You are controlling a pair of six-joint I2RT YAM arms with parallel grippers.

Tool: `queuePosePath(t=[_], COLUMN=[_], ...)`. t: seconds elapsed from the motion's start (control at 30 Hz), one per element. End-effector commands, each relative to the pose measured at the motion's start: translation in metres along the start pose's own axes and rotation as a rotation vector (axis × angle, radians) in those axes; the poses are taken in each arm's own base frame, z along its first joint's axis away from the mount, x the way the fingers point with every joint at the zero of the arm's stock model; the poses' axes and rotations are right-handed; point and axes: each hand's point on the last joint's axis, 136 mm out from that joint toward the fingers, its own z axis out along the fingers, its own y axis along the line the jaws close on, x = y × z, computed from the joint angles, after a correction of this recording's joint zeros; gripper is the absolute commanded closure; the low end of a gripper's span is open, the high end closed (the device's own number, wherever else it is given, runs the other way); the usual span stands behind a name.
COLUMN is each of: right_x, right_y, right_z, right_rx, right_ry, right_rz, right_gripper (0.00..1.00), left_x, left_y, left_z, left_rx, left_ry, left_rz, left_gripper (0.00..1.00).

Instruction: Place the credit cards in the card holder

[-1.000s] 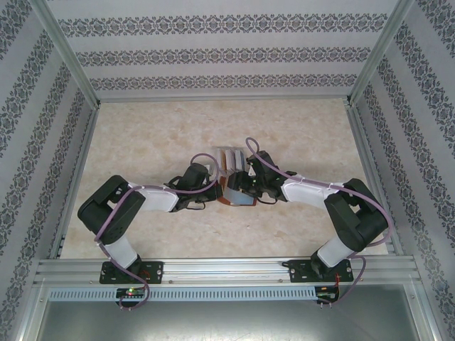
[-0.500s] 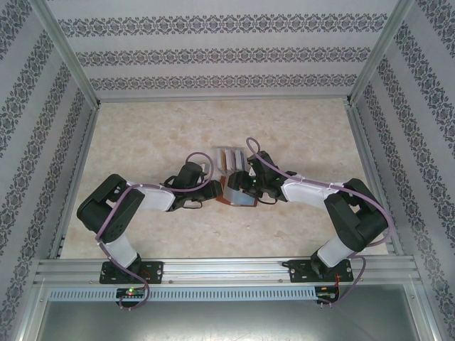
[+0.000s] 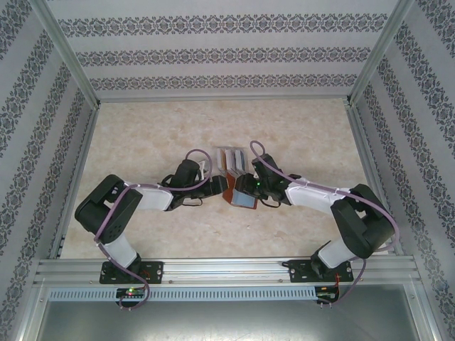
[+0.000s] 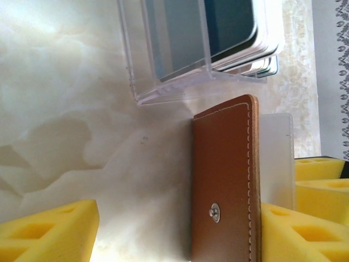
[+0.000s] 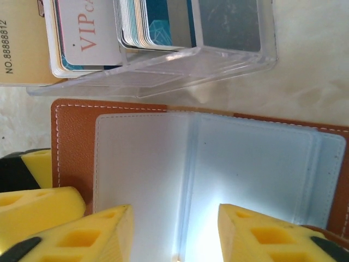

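The left hand point(image 4: 193, 202) is released, its yellow foam pads point(image 4: 49, 232) set wide apart in the lower corners of its wrist view. The card holder point(image 4: 226, 180), a reddish-brown leather wallet, rises between them right of centre. Its flap with the snap stud stands on edge, hard against the lower-right pad and well apart from the lower-left one, and a clear plastic sleeve point(image 4: 276, 158) shows along the flap's right side. In the right wrist view the right hand point(image 5: 175, 218) is also released. Its yellow foam pads point(image 5: 82, 232) sit apart at the bottom edge with nothing clamped between them, poised over the wallet's opened clear sleeves; whether they press on the plastic cannot be told. There the card holder point(image 5: 73, 153) lies spread open across the middle of the frame, brown leather bordering it at the left and top. Just above it in the frame stands a clear slotted rack point(image 5: 163, 71) with the credit cards point(image 5: 155, 24) packed in its slots, a VIP card point(image 5: 90, 38) among them at the upper left. From above, the left hand point(image 3: 215, 188) and the right hand point(image 3: 249, 190) flank the card holder point(image 3: 238, 197) at the middle of the marbled tabletop point(image 3: 156, 128). The rack point(image 3: 231, 160) with its cards sits just above them in the frame, and patterned walls point(image 3: 227, 53) close the scene.
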Motion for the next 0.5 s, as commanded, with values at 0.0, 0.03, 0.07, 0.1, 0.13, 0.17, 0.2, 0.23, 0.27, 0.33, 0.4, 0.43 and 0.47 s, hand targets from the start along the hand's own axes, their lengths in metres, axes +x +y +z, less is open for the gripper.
queuePosePath(t=[0.0, 0.03, 0.07, 0.1, 0.13, 0.17, 0.2, 0.23, 0.27, 0.33, 0.4, 0.43, 0.47], right_x=[-0.002, -0.001, 0.0, 0.001, 0.002, 0.002, 0.002, 0.002, 0.002, 0.0, 0.0, 0.001, 0.002], right_y=[-0.007, -0.007, -0.005, -0.003, -0.001, 0.002, 0.006, 0.009, 0.013, 0.02, 0.025, 0.026, 0.026], right_z=[0.001, 0.003, 0.004, 0.006, 0.008, 0.01, 0.013, 0.015, 0.017, 0.02, 0.023, 0.024, 0.026], right_rx=[0.039, 0.046, 0.051, 0.054, 0.052, 0.045, 0.036, 0.026, 0.015, 0.003, -0.01, -0.011, -0.009], right_ry=[-0.002, 0.008, 0.015, 0.019, 0.021, 0.022, 0.027, 0.037, 0.046, 0.051, 0.056, 0.063, 0.073], right_rz=[-0.017, -0.027, -0.037, -0.049, -0.054, -0.06, -0.066, -0.073, -0.077, -0.082, -0.089, -0.092, -0.094], right_gripper=[0.6, 0.6, 0.6, 0.6, 0.59, 0.59, 0.58, 0.58, 0.57, 0.54, 0.46, 0.44, 0.43], left_x=[0.006, 0.005, 0.004, 0.001, -0.001, -0.002, -0.004, -0.005, -0.007, -0.009, -0.008, -0.008, -0.007], left_y=[0.005, 0.003, 0.0, -0.001, 0.0, -0.001, -0.003, -0.006, -0.007, -0.006, -0.003, -0.003, -0.002], left_z=[0.008, 0.008, 0.006, 0.003, 0.0, -0.003, -0.007, -0.009, -0.012, -0.015, -0.015, -0.014, -0.013], left_rx=[0.02, 0.028, 0.035, 0.034, 0.028, 0.026, 0.031, 0.038, 0.042, 0.028, 0.006, 0.005, 0.005], left_ry=[0.029, 0.025, 0.018, 0.002, -0.01, -0.02, -0.033, -0.042, -0.052, -0.068, -0.06, -0.054, -0.047], left_rz=[-0.024, -0.02, -0.006, 0.008, 0.017, 0.026, 0.036, 0.046, 0.058, 0.067, 0.061, 0.058, 0.055], left_gripper=[0.25, 0.25, 0.25, 0.24, 0.23, 0.22, 0.22, 0.21, 0.2, 0.16, 0.15, 0.15, 0.15])
